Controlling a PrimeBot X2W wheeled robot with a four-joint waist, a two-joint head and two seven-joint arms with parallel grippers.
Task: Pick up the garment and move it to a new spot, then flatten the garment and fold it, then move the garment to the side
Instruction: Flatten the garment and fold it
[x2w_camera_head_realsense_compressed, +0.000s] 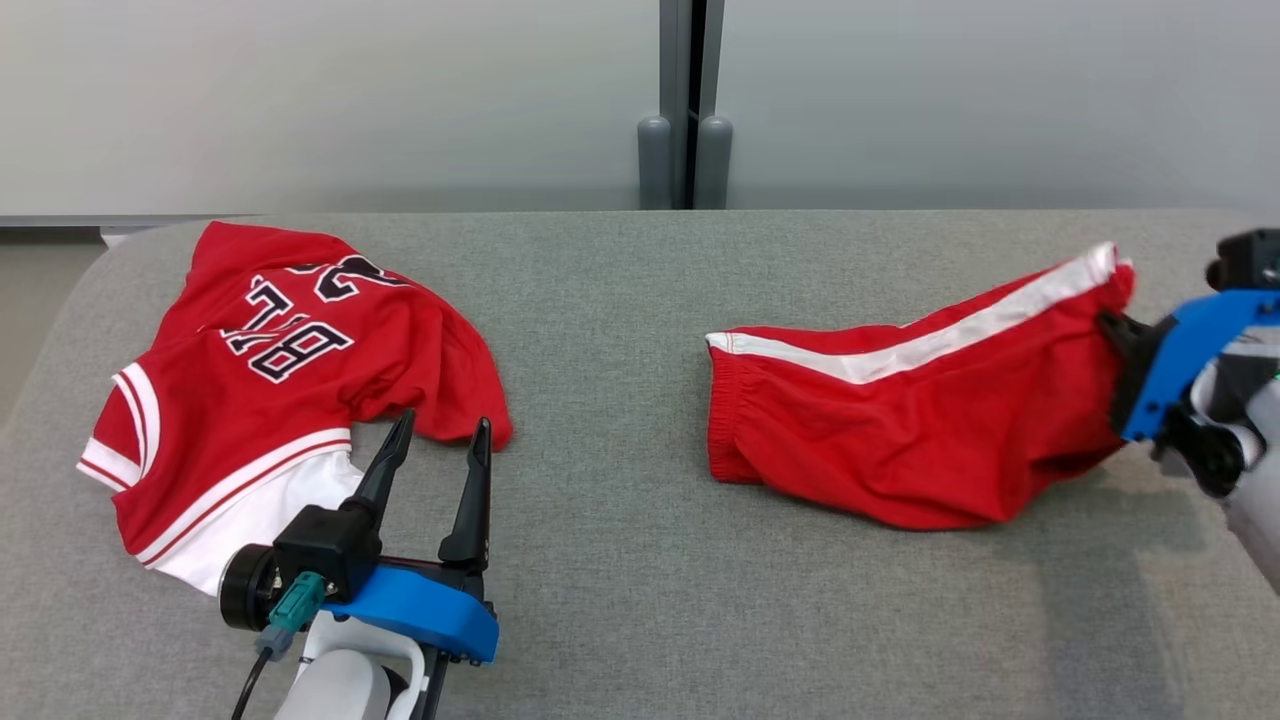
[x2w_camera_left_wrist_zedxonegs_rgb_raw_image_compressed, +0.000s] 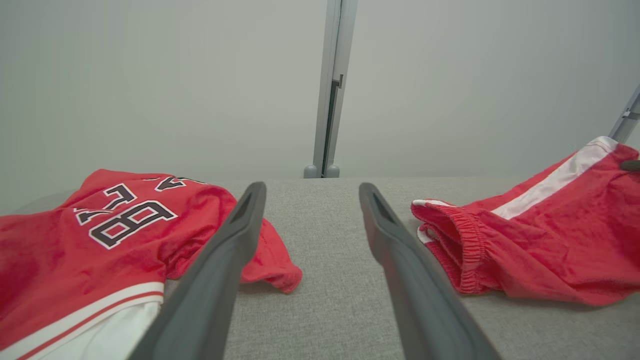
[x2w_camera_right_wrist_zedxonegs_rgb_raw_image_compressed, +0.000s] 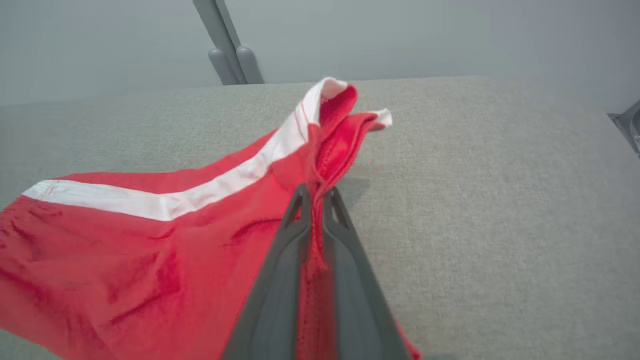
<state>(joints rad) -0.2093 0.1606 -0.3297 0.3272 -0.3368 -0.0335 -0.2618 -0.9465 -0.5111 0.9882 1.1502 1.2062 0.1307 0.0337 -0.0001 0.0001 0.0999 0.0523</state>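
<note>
Red shorts lie at the right of the grey desk, one leg hem pinched tight in the right end effector – raised, I'd guess, to carry them – while the left end effector hangs wide open and empty (beside the jersey).

Bright, even light casts a soft, faint shadow beneath the shorts.
</note>
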